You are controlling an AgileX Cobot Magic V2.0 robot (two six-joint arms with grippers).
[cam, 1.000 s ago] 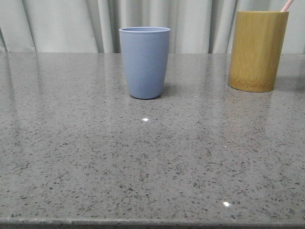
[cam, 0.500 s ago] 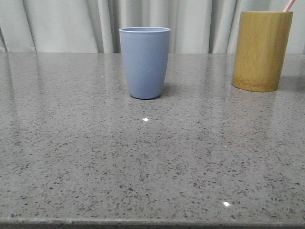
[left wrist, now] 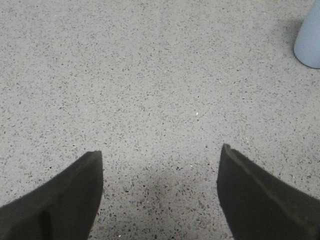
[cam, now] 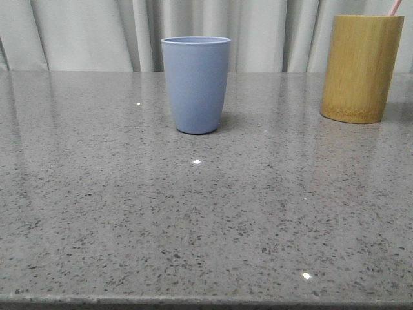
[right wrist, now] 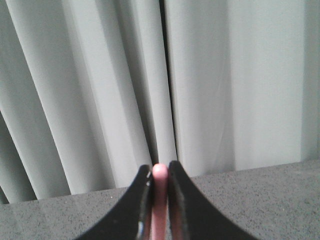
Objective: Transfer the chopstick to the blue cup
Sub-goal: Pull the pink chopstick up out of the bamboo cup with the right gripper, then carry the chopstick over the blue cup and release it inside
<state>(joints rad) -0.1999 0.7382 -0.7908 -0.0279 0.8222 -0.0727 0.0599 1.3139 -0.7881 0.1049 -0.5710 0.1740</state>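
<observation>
The blue cup point(cam: 195, 84) stands upright at the middle of the grey table, and its base shows in a corner of the left wrist view point(left wrist: 310, 40). A pale pink chopstick tip point(cam: 393, 6) pokes out of the bamboo holder point(cam: 361, 68) at the far right. In the right wrist view my right gripper point(right wrist: 159, 167) is shut on the pink chopstick point(right wrist: 159, 200), whose rounded end stands between the fingertips. My left gripper point(left wrist: 161, 150) hangs open over bare tabletop, away from the cup. Neither gripper shows in the front view.
Pale curtains point(cam: 97, 32) hang behind the table's far edge. The speckled grey tabletop point(cam: 193, 219) stretches toward the front edge. The bamboo holder stands close to the right border of the front view.
The bamboo holder has slid to the right across the table, with the pink tip moving along with it. The blue cup has stayed still.
</observation>
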